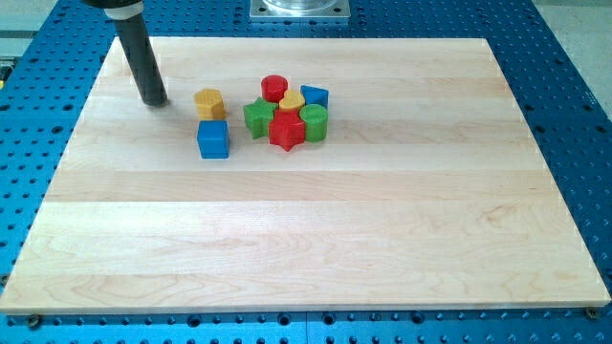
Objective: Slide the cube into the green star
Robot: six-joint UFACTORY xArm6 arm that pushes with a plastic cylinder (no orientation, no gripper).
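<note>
The blue cube (213,139) sits on the wooden board, left of a cluster of blocks. The green star (258,117) is at the cluster's left edge, a short gap to the right of and slightly above the cube. My tip (153,100) rests on the board at the upper left, left of the cube and of a yellow hexagon-like block (209,102). The tip touches no block.
The cluster also holds a red star (286,131), a green cylinder (314,121), a red cylinder (274,88), a yellow block (292,102) and a second blue block (315,96). The wooden board (316,239) lies on a blue perforated table.
</note>
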